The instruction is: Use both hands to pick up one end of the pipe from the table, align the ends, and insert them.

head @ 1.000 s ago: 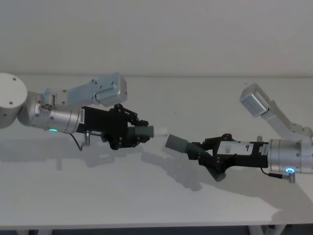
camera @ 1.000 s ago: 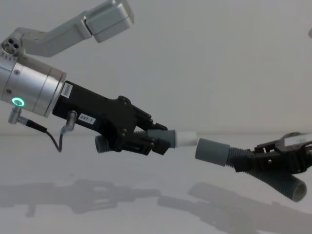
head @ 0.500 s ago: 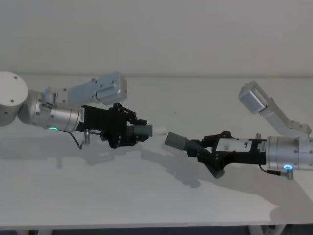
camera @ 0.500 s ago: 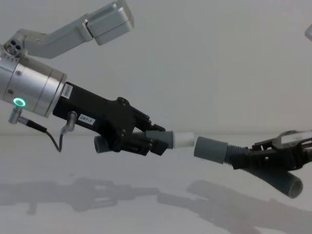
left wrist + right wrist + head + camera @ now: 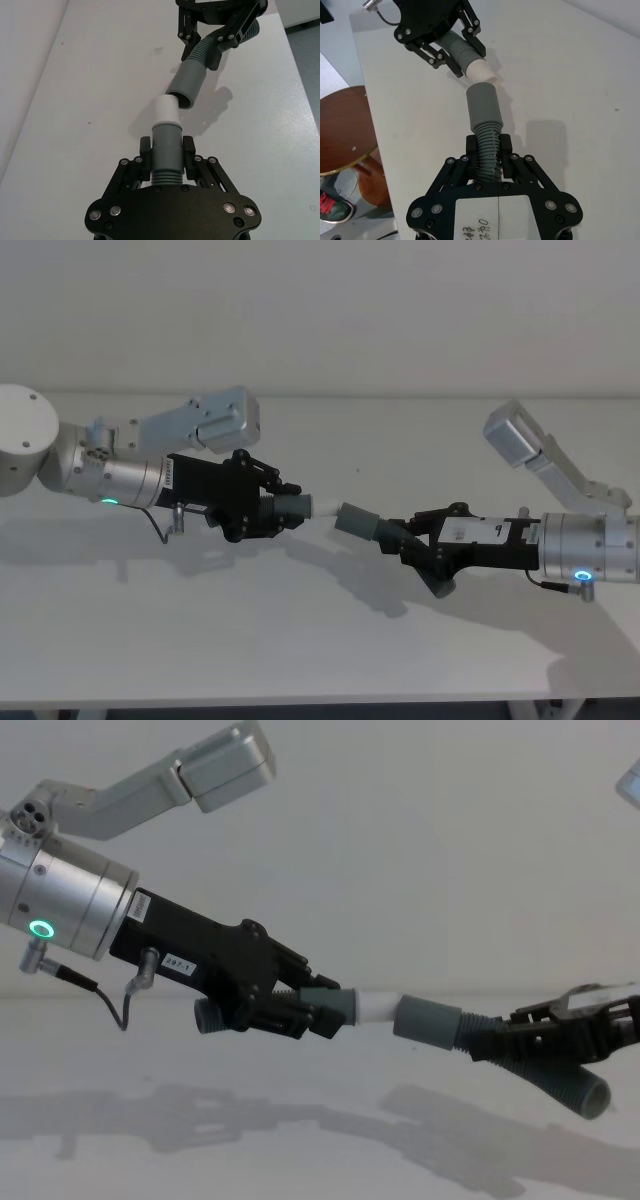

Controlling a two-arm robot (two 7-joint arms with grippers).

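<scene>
Both pipe pieces are held above the table (image 5: 300, 640). My left gripper (image 5: 270, 511) is shut on the straighter ribbed piece (image 5: 165, 165), whose white tip (image 5: 165, 111) points at the other piece. My right gripper (image 5: 412, 543) is shut on the ribbed part of the bent piece (image 5: 488, 137), its smooth grey collar (image 5: 483, 105) facing the tip. In the chest view the white tip (image 5: 378, 1006) meets the mouth of the collar (image 5: 427, 1020). In the wrist views the two ends are slightly off axis. How far the tip is inside is unclear.
The bent piece's free end (image 5: 585, 1095) hangs below the right gripper. A brown round stool (image 5: 342, 135) stands on the floor beyond the table's edge. Silver arm links (image 5: 210, 420) (image 5: 515, 440) rise behind each wrist.
My right gripper has moved left with the bent piece, closing the gap until the collar reaches the white tip. The left gripper has barely moved.
</scene>
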